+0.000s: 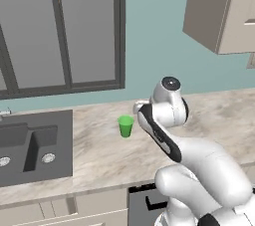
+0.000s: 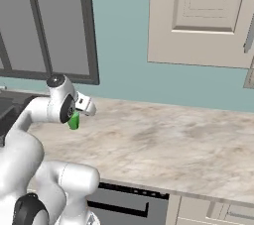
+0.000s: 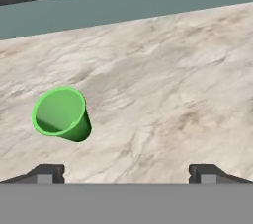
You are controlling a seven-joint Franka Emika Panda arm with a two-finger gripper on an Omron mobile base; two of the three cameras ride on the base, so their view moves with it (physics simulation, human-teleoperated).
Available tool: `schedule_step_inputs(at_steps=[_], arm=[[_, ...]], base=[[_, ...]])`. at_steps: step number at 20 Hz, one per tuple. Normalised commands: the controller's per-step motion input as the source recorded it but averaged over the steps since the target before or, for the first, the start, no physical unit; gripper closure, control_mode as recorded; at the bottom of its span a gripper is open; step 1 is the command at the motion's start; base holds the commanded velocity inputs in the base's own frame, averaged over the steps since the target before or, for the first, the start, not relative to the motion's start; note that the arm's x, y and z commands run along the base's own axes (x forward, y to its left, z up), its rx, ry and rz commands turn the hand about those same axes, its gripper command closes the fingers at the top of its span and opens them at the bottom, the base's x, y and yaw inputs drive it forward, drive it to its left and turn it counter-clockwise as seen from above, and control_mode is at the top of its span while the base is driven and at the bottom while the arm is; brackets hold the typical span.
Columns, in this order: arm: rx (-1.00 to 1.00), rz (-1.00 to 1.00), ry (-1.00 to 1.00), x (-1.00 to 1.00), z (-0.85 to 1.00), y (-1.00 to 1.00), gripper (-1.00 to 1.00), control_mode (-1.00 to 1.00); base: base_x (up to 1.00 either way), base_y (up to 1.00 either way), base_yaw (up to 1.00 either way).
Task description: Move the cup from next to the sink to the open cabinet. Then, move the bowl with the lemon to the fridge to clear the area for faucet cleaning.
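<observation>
The small green cup (image 3: 62, 114) stands upright on the marble counter (image 3: 163, 94), to the left of and a little beyond my left fingertip. My gripper (image 3: 126, 173) is open with nothing between its fingers, hovering just above the counter. From the left base view the cup (image 1: 125, 126) sits right of the dark grey sink (image 1: 35, 145), just left of my hand. In the right base view the cup (image 2: 74, 121) peeks out from behind the hand. A beige wall cabinet (image 1: 219, 11) hangs at the upper right. The bowl, lemon and fridge are out of view.
A dark-framed window (image 1: 64, 31) fills the wall behind the sink. A bit of silver faucet (image 1: 4, 113) shows at the far left. The cabinet's panelled door (image 2: 203, 16) faces the right base camera. A dark appliance front (image 2: 129, 201) sits under the counter edge.
</observation>
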Motion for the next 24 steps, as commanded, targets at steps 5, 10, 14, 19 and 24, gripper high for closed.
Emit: schedule_step_inputs(at_steps=[5, 10, 14, 19, 24], arm=[[0.02, 0.04, 0.11, 0.85, 0.00, 0.22, -1.00, -1.00], [0.02, 0.07, 0.22, 0.61, -0.07, 0.15, -1.00, -1.00], [0.03, 0.15, 0.12, 0.02, -0.34, 0.20, -1.00, -1.00], [0.02, 0.14, 0.09, -0.17, -0.33, 0.12, -1.00, -1.00], [0.00, 0.06, 0.08, -0.44, -0.32, 0.00, -1.00, -1.00]], base=[[0.00, 0.00, 0.00], [0.00, 0.00, 0.00], [0.00, 0.00, 0.00], [0.00, 0.00, 0.00], [0.00, 0.00, 0.00]])
